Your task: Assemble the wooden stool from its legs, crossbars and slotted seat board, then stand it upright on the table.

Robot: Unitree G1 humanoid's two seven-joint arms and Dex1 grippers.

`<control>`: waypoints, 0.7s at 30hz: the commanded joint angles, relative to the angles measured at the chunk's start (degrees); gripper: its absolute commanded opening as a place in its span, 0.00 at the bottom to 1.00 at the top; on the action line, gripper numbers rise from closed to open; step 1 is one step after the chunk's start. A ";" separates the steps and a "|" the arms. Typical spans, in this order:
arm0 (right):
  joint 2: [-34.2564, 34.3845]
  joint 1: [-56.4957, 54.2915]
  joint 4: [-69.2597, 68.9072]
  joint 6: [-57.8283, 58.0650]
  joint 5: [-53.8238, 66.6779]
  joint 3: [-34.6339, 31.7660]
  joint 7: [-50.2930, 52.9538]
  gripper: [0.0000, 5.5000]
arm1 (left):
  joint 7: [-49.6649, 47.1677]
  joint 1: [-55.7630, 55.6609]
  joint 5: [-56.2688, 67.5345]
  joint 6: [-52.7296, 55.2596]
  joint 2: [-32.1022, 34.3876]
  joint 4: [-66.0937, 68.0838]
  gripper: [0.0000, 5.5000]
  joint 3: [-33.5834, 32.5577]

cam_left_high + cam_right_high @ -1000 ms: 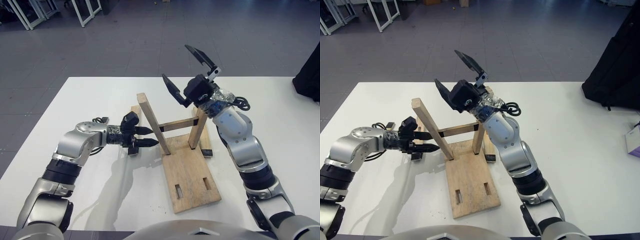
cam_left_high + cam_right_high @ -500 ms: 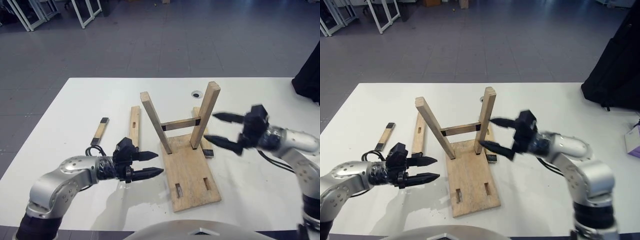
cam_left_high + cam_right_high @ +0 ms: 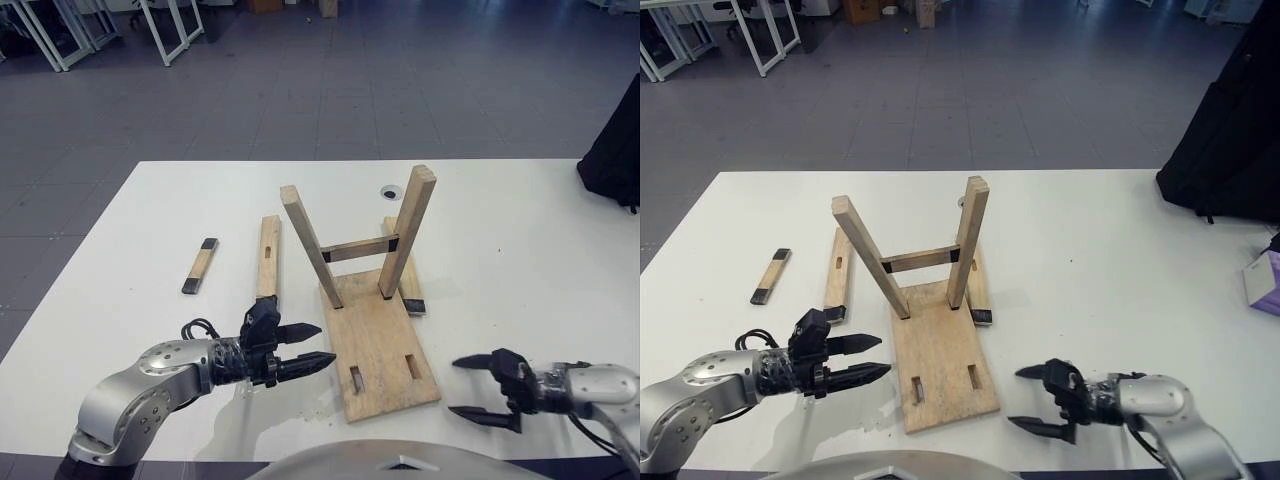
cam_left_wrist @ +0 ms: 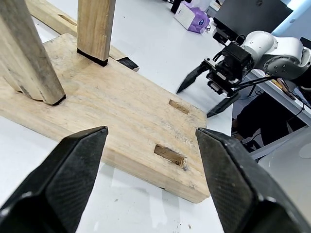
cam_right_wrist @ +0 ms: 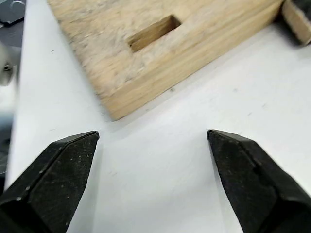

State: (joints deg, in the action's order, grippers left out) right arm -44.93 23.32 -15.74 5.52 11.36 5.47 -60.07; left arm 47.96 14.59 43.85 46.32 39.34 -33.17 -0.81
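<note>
The seat board [image 3: 380,325] lies flat in the middle of the white desk [image 3: 520,250], its long side running near to far. Two legs stand in its far end: the left upright leg [image 3: 305,240] leans toward the left, and the right upright leg [image 3: 408,225] leans slightly to the right. A crossbar [image 3: 358,248] joins them about halfway up. At the near end of the board, two slots [image 3: 357,378] are open with nothing in them.

A loose leg [image 3: 268,255] lies flat on the desk just left of the board. A second loose leg [image 3: 411,292] lies close along the board's right side, partly hidden behind the right upright leg. A short bar [image 3: 202,265] with dark ends lies farther left, well apart from the board.

The left hand [image 3: 325,343] hovers low over the desk just left of the board's near half. Its fingers point right toward the board, partly open, with nothing between them. The right hand [image 3: 455,386] is low by the board's near right corner, pointing left. Its fingers are spread wide and hold nothing.
</note>
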 commanded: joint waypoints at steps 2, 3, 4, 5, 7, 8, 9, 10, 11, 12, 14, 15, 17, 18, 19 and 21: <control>4.40 0.70 9.07 -2.96 -8.91 8.02 6.43 0.75 | -1.31 -2.41 -2.21 0.09 1.22 0.94 0.61 0.83; 5.21 0.56 8.35 -2.07 -8.74 9.31 7.16 0.75 | -1.50 -2.73 -3.08 0.15 1.63 1.60 0.61 1.06; 5.61 0.57 7.61 -1.24 -8.39 10.28 7.70 0.75 | -1.66 -3.09 -3.78 0.33 1.90 2.16 0.61 1.27; 5.67 0.67 6.71 -0.23 -7.84 11.12 7.98 0.75 | -1.99 -3.28 -4.51 0.51 2.19 2.66 0.61 1.31; 4.62 1.13 5.78 1.24 -7.06 11.63 8.64 0.75 | -2.28 -2.82 -5.21 0.43 2.52 2.94 0.61 0.99; 3.38 1.53 5.45 1.67 -6.83 11.48 8.71 0.75 | -2.34 -2.30 -5.31 0.33 2.54 2.68 0.61 0.84; 1.78 2.02 5.33 1.70 -6.60 11.06 8.31 0.75 | -2.52 -1.64 -5.29 0.21 2.51 2.28 0.61 0.81; -0.22 2.62 5.16 1.84 -5.81 10.25 7.22 0.75 | -2.88 -0.72 -5.26 0.09 2.33 1.74 0.61 0.72; -2.73 3.37 4.70 1.89 -4.94 9.44 5.47 0.75 | -3.44 0.26 -5.32 0.04 2.05 1.31 0.61 0.70; -4.71 3.97 4.15 2.29 -4.00 8.91 3.92 0.75 | -3.92 1.11 -5.62 -0.06 1.95 1.04 0.61 0.83; -8.28 5.80 1.10 4.30 -0.58 8.55 0.36 0.75 | -4.76 2.89 -6.24 -0.11 2.00 0.35 0.61 1.30; -9.24 6.96 -0.73 4.86 0.45 9.04 -0.36 0.75 | -4.60 3.82 -6.43 -0.16 2.48 -0.13 0.61 1.45; -8.49 8.44 -2.55 5.53 0.30 11.44 0.80 0.75 | -2.93 6.10 -7.10 -0.66 4.61 -1.20 0.61 1.73; -7.69 8.78 -2.57 5.83 -0.03 12.70 1.69 0.75 | -1.71 7.20 -8.04 -1.25 6.10 -1.49 0.61 2.14; -6.77 9.02 -2.12 5.83 -0.05 13.52 2.47 0.75 | -0.44 8.41 -9.36 -2.03 8.02 -1.72 0.61 2.61; -5.77 8.82 0.10 3.98 -0.33 14.32 3.15 0.75 | 1.39 10.15 -12.39 -3.73 11.69 -2.25 0.61 3.77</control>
State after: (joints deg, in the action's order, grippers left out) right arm -50.85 27.54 -21.95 3.97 15.89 14.29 -56.64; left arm 47.89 23.31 34.51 44.31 47.36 -34.26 2.03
